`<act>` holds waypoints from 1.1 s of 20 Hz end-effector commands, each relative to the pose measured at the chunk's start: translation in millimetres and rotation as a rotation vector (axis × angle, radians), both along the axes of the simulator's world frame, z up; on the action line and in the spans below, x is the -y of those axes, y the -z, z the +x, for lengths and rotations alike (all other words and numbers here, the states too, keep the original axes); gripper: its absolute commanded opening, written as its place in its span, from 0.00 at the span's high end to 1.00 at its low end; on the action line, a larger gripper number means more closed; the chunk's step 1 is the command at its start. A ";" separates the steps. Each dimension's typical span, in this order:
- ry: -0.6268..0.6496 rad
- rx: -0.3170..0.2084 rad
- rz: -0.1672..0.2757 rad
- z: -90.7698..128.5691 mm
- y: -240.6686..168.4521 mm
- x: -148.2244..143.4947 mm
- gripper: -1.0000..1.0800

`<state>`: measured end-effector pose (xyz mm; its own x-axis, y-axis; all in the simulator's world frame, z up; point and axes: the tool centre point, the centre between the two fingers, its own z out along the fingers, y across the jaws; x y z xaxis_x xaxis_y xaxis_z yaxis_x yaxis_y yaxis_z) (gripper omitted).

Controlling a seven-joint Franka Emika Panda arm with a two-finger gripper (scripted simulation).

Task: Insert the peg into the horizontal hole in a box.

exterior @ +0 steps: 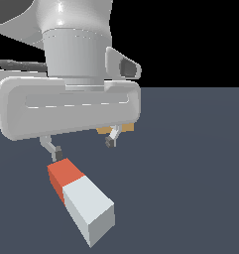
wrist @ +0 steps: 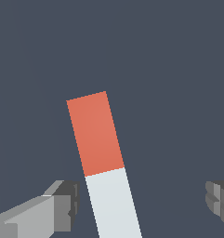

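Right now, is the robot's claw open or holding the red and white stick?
Gripper: open, holding nothing. Its fingers stand wide apart, and the peg lies below them, ungripped.

We recorded the peg as two-toned: an orange-red end section and a plain white remainder, the colours meeting at a clean straight edge, with no other markings. In the exterior view its white side face looked shaded to pale grey. We logged the pincer as having a glossy light grey to white body, with grey fingers ending in darker charcoal pads. Behind the pincer body we noted a sliver of tan, orange-brown box. The desk was a uniform slate blue-grey, unpatterned, and the backdrop above it flat black.
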<state>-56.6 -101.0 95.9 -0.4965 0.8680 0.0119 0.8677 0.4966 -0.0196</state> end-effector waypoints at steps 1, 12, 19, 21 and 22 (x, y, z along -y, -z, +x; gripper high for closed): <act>-0.050 0.005 0.000 0.8 5.1 11.7 0.04; -0.209 0.020 0.002 9.7 21.5 48.8 0.04; -0.248 0.023 0.002 13.5 25.5 57.6 0.04; -0.250 0.024 0.002 13.9 25.7 57.9 0.04; -0.249 0.023 0.002 13.9 25.6 57.8 0.04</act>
